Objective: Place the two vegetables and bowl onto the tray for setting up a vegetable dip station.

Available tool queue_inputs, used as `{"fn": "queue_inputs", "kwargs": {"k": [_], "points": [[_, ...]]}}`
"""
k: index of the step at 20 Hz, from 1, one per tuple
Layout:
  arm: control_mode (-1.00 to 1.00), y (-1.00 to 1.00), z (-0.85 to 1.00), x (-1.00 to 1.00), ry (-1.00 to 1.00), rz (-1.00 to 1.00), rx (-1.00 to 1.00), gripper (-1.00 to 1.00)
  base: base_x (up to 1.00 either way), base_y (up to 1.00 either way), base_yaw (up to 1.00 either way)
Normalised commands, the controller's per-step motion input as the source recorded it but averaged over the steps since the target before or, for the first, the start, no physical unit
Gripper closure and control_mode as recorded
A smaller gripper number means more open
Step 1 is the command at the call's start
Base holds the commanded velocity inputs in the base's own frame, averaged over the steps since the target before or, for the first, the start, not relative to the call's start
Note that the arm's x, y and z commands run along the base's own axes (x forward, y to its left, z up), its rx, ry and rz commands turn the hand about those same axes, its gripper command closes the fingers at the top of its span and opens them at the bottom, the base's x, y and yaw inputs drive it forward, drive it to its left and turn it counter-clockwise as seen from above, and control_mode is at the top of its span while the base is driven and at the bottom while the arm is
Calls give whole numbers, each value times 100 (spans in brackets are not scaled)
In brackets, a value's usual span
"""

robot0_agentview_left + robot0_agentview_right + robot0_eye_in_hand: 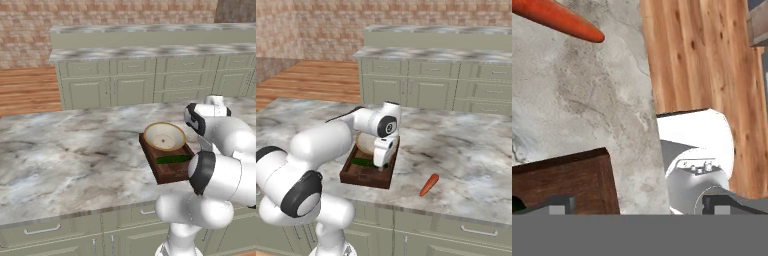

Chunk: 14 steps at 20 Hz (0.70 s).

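Marble counter (75, 150) is seen as the broadest surface, and the dark wooden tray (170, 172) is set on it near the front edge. On the tray, the tan-rimmed bowl (164, 136) is placed at the far end, and the dark green cucumber (173, 159) is laid across the boards just in front of the bowl. In the right base view the same tray (363, 177) is partly covered by the hand, with the cucumber (362, 162) showing beside it. The gripper (380, 164) is held well above the counter by the tray's near-right corner; in the hand view its finger tips (559, 204) are seen well apart, so the jaws are spread and nothing is held between them. The orange carrot (429, 184) is left on the bare counter, well apart from the jaws and off the tray's right side. In the hand view the carrot (562, 20) is seen beyond a corner of the tray (567, 182).
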Motion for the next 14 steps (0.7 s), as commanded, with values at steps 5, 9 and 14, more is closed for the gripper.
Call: {"fn": "queue_inputs", "kwargs": {"k": [5,9,14], "points": [[-100,-46,12,-34,0,14,0,-100,0,0,0],[-100,-48,9,-33,-1,20,0,-100,0,0,0],[-100,-49,6,-25,0,23,0,-100,0,0,0]]}}
